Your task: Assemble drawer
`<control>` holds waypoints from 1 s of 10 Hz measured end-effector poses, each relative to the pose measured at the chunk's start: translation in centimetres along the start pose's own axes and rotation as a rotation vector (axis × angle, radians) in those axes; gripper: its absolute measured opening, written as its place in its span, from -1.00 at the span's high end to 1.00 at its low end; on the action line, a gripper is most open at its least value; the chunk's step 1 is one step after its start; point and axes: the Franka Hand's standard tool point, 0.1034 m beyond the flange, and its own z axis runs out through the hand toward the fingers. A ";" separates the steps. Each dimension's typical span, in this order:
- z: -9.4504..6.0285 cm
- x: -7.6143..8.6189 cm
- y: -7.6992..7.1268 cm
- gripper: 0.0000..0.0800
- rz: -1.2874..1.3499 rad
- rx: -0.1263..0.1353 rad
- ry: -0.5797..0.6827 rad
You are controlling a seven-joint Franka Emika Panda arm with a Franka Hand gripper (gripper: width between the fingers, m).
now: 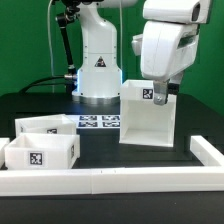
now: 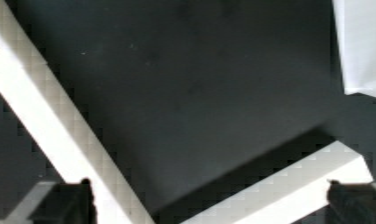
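Observation:
The tall white drawer case [image 1: 147, 118] stands upright right of centre, with a tag on its upper front. Two smaller tray boxes sit at the exterior view's left, one further back [image 1: 52, 127] and one nearer the front [image 1: 40, 153], each with a tag. My gripper [image 1: 160, 96] hangs in front of the case's top right corner, close to its upper edge. In the wrist view the gripper [image 2: 211, 205] is open, its dark fingertips [image 2: 68, 203] far apart and holding nothing. White edges [image 2: 60, 130] cross diagonally below them over a dark floor.
The marker board [image 1: 100, 122] lies flat in front of the robot base [image 1: 98, 70]. A long low white rail [image 1: 110, 181] runs along the front and turns up the exterior view's right side [image 1: 206, 151]. Cables lie at the back left.

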 end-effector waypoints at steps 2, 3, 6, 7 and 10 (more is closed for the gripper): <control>0.0 0.0 0.0 -0.62 -0.002 0.000 -0.001; 0.0 0.0 0.0 -0.62 -0.002 0.000 -0.001; -0.4 -0.7 0.1 -0.62 0.041 0.000 -0.001; -0.6 -1.2 -0.7 -0.62 0.105 -0.008 0.004; -0.4 -2.7 -3.7 -0.62 0.318 -0.006 0.013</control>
